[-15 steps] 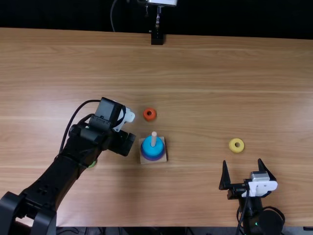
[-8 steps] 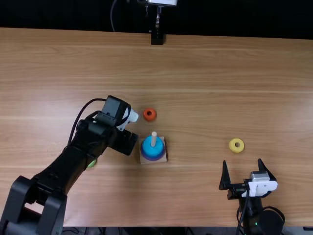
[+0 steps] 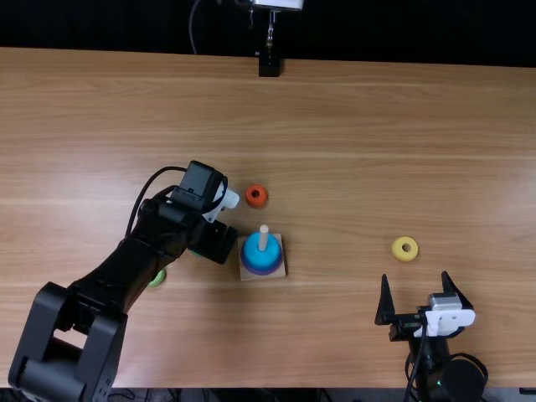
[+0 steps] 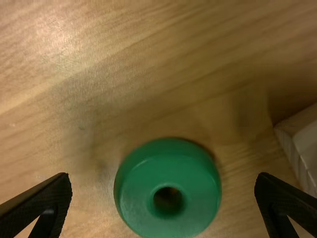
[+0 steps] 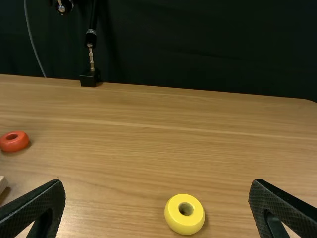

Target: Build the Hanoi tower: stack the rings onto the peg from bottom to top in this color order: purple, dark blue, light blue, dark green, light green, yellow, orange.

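The left gripper (image 3: pixel 216 242) is just left of the wooden base (image 3: pixel 277 270), whose peg (image 3: pixel 263 238) holds a light blue ring (image 3: pixel 261 255) above darker purple-blue rings. In the left wrist view, the left gripper (image 4: pixel 163 179) has its fingers spread wide around a dark green ring (image 4: pixel 198 173) lying flat, not touching it. Near the front edge, the right gripper (image 3: pixel 415 285) stands open; in its own wrist view the right gripper (image 5: pixel 157 184) holds nothing, with the yellow ring (image 5: pixel 173 220) farther off. A light green ring (image 3: pixel 158 278) lies partly under the left arm.
An orange ring (image 3: pixel 256 196) lies just behind the base. The yellow ring (image 3: pixel 405 255) is on the table, well to the right. A black stand (image 3: pixel 269 65) is at the far table edge. The left arm crosses the table's left part.
The left arm has shifted, its gripper moving mainly down, with only a little level movement; some dark green now shows beside it. The right arm and the stacked rings have stayed still.
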Controlling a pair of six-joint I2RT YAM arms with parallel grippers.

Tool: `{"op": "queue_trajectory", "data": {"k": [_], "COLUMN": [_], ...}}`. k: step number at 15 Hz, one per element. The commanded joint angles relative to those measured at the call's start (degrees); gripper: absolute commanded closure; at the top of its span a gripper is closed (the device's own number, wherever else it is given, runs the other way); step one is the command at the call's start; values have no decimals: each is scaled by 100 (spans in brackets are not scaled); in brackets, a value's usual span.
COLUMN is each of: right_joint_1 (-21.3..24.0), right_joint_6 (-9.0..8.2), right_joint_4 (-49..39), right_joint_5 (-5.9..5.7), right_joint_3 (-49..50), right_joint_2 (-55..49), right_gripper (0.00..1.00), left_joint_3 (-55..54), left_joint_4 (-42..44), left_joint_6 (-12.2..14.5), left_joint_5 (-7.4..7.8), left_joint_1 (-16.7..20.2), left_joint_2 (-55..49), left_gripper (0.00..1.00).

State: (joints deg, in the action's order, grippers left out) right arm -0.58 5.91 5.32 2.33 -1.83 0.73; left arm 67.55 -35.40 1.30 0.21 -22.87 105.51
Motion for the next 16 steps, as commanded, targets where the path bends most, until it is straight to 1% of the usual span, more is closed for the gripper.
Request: {"op": "queue_trajectory", "data": {"k": [1,5,8,15,16], "right_joint_1": [75,75,75,75,75], "right_joint_6": [-1,-1,-1,-1,-1], "right_joint_4": [33,33,44,44,33], "right_joint_5": [-11,-11,-11,-11,-11], "right_joint_3": [86,86,95,86,95], "right_joint_2": [-73,-73,-73,-73,-73], "right_gripper": [0,0,0,0,0], "left_joint_3": [171,162,171,171,171], "left_joint_4": [-15,-25,-363,-363,-373], "left_joint_6": [60,60,60,81,81], "left_joint_5": [-21,-21,-21,-10,-10], "left_joint_1": [-24,-24,-15,-15,-15], "left_joint_2": [127,154,268,268,268], "left_gripper": [0,0,0,0,9]}}
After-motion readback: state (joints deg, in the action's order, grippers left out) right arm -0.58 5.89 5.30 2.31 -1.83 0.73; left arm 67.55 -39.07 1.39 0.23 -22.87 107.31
